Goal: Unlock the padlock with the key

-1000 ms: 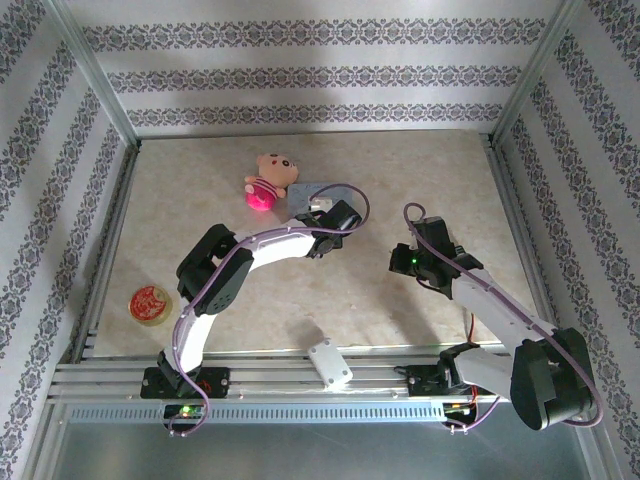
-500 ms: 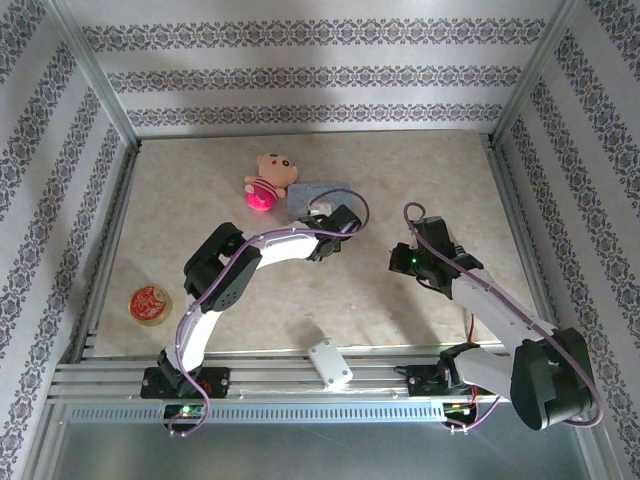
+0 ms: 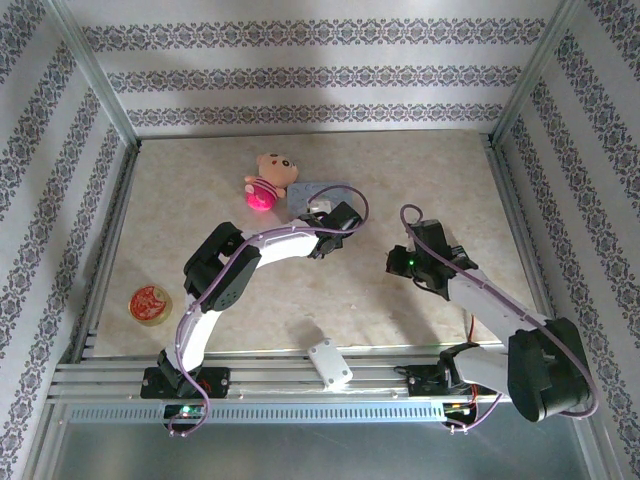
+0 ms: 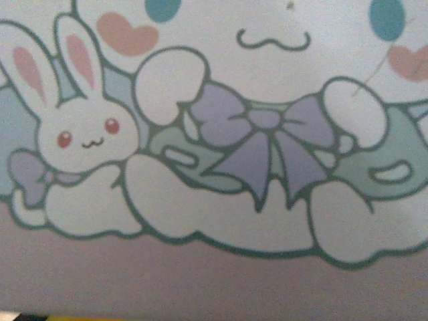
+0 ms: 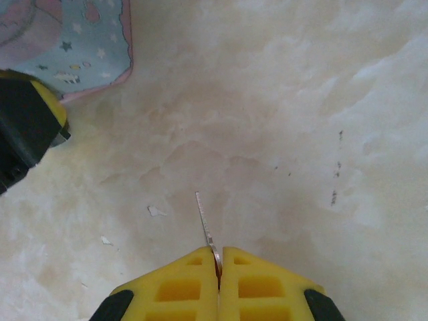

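- The key is a thin pale metal blade, seen edge-on, sticking forward from the tips of the right gripper above the table.
- That gripper's yellow fingers are clenched together on the key, with no gap between them.
- In the right wrist view, ahead and to the left of the key, lies a corner of the light-blue cartoon tin. A black-and-yellow finger of the other arm is just beside it.
- From above, the left gripper hangs over the tin's near edge. I cannot tell whether it is released or clenched.
- The left wrist camera is close over the lid, which shows a white rabbit and a lilac bow.
- A pink plush pig sits just left of the tin.
- A round red-patterned disc lies well apart near the left edge.
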Controlling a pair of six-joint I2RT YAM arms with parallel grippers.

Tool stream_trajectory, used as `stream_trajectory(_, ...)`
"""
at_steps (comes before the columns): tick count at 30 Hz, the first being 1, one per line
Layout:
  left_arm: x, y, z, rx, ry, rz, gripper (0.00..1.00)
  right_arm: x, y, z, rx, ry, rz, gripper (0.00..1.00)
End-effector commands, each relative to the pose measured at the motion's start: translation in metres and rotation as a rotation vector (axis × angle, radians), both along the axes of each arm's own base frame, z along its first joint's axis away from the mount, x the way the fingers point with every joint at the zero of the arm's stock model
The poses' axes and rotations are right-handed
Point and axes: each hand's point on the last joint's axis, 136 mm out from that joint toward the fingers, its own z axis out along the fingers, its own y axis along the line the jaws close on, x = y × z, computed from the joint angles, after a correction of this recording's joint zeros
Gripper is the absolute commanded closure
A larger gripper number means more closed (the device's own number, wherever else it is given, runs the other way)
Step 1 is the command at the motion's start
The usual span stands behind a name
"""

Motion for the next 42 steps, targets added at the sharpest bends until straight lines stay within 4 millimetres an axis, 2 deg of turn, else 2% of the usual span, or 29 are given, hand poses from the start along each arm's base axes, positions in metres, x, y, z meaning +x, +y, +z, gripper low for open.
stream_trajectory(1, -0.001, 0.002, 0.001, -0.089, 0.025, 0.083, 0.86, 0.0, 0.015, -0.003, 0.077, -0.013, 0.027, 1.0)
stream_trajectory(6, -0.008, -0.004, 0.004, -0.149, 0.086, 0.123, 0.91, -0.001, 0.026, -0.007, 0.125, -0.018, 0.054, 1.0)
stream_trajectory(11, -0.014, -0.008, 0.01, -0.152, 0.186, 0.162, 0.91, -0.001, 0.048, -0.009, 0.181, -0.046, 0.102, 1.0)
stream_trajectory(19, -0.014, -0.031, 0.019, -0.299, 0.254, 0.132, 0.96, 0.005, 0.079, -0.02, 0.222, -0.092, 0.165, 1.0)
stream_trajectory(31, -0.015, -0.033, 0.019, -0.37, 0.268, 0.146, 0.97, 0.019, 0.088, -0.024, 0.257, -0.219, 0.204, 1.0)
stream_trajectory(35, -0.015, -0.034, 0.02, -0.39, 0.267, 0.156, 0.97, 0.024, 0.088, -0.019, 0.271, -0.274, 0.183, 1.0)
stream_trajectory(42, -0.014, -0.035, 0.016, -0.435, 0.286, 0.181, 0.97, 0.019, 0.088, -0.028, 0.28, -0.302, 0.176, 1.0)
